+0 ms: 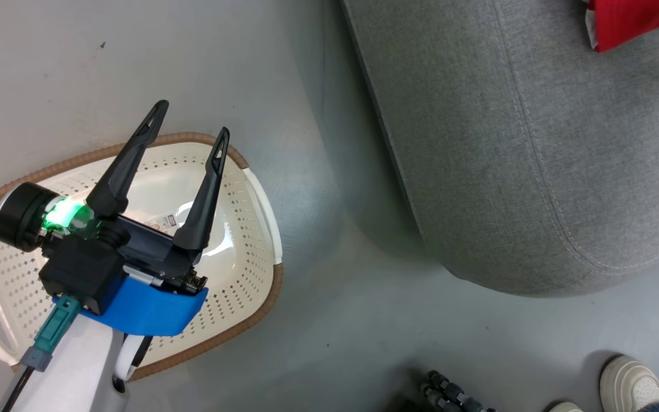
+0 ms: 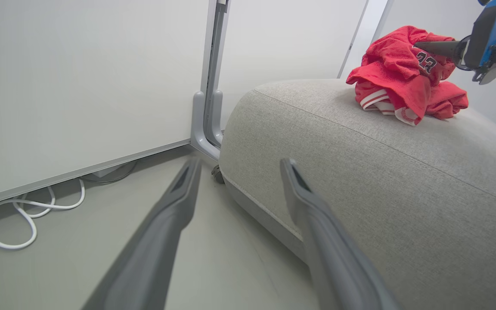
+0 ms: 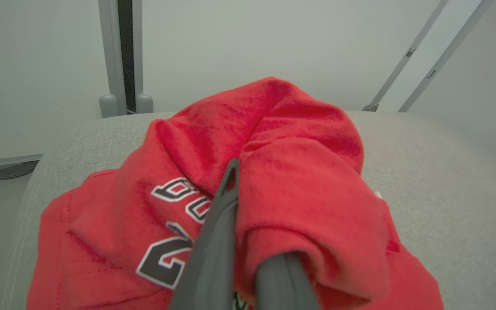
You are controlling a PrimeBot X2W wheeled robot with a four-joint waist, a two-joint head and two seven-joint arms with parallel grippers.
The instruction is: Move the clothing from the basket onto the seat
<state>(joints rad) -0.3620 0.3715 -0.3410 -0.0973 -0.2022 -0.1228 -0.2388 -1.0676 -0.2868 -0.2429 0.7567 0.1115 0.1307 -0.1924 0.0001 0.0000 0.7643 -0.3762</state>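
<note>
My left gripper [image 1: 192, 117] hangs open over the cream basket [image 1: 246, 246], nothing between its fingers; the basket's bare bottom shows beneath it. In the left wrist view the same open gripper [image 2: 240, 162] points at the grey seat [image 2: 381, 172]. Red clothing [image 2: 403, 82] with white trim and black-and-white numbers lies bunched on top of the seat. My right gripper [image 2: 418, 44] reaches into that heap from the right. Seen from the right wrist, it [image 3: 235, 172] is shut with red clothing [image 3: 299, 163] folded over and between its fingers, on the seat [image 3: 446, 172]. A corner of the clothing [image 1: 632, 23] lies on the seat [image 1: 507, 160].
The basket stands on grey floor left of the seat. A person's pale shoes [image 1: 630, 383] and a black jointed stand [image 1: 449, 395] are at the bottom right. A white cable [image 2: 28, 211] lies by the wall panels, and a grey post [image 2: 209, 107] rises behind the seat.
</note>
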